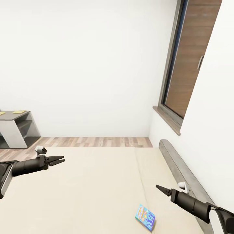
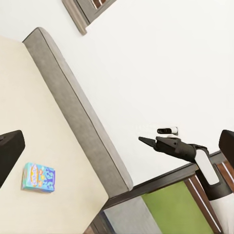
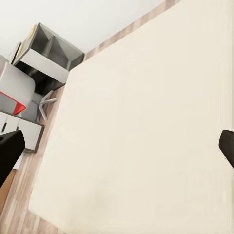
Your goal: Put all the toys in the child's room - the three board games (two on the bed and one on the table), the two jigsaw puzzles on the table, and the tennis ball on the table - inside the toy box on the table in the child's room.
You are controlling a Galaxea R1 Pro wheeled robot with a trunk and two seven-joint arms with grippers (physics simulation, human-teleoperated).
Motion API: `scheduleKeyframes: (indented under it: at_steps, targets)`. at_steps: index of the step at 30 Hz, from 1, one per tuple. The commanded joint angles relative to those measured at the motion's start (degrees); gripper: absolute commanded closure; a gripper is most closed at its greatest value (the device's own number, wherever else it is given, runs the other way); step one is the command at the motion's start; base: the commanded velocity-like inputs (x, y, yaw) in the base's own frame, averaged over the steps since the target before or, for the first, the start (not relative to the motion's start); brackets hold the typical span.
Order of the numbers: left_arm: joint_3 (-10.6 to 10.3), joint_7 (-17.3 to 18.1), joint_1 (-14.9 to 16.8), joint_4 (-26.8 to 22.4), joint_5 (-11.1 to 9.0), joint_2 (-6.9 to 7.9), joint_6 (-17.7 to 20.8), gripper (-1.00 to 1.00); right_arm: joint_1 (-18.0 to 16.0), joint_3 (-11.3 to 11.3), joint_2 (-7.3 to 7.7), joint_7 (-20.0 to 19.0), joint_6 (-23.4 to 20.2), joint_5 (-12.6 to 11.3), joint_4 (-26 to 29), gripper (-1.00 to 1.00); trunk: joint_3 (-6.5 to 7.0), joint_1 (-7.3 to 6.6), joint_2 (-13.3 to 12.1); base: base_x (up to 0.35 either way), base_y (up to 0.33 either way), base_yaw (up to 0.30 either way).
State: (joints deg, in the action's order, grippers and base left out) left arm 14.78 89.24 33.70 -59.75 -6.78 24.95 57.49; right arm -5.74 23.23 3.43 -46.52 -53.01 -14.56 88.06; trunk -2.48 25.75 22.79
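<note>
Left black two-finger gripper [image 1: 59,159] sat mid-left over the wide beige-mattress bed [image 1: 91,182], fingers wide open, holding nothing. Small flat blue printed board-game box [image 1: 145,217] lay bottom centre-right, long axis diagonal, print unreadable. Right black gripper [image 1: 161,188], wide open and empty, was nearer, box just below-left of its tip.

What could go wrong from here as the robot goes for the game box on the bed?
The blue board game lies flat on the soft mattress, so fingers may push it into the mattress or slide it instead of gripping. It lies near the right gripper and the headboard, so that arm could bump the headboard.
</note>
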Motion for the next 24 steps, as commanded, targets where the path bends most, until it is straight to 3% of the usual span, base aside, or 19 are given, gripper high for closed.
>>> scheduleKeyframes:
  at_steps: [1,24]
  targets:
    - [-0.01,0.25,0.05,-0.01,0.05,0.01,0.61,-1.00,-0.06,0.07,0.02,-0.24,-0.25,0.06,0.01,-1.00,-0.14,0.04,0.13,0.000,-0.057,0.000]
    - [-0.01,0.32,0.05,-0.01,0.09,0.01,0.61,-1.00,-0.06,0.07,-0.34,-0.11,0.29,0.06,0.01,-1.00,-0.14,0.04,0.13,0.000,-0.011,0.000]
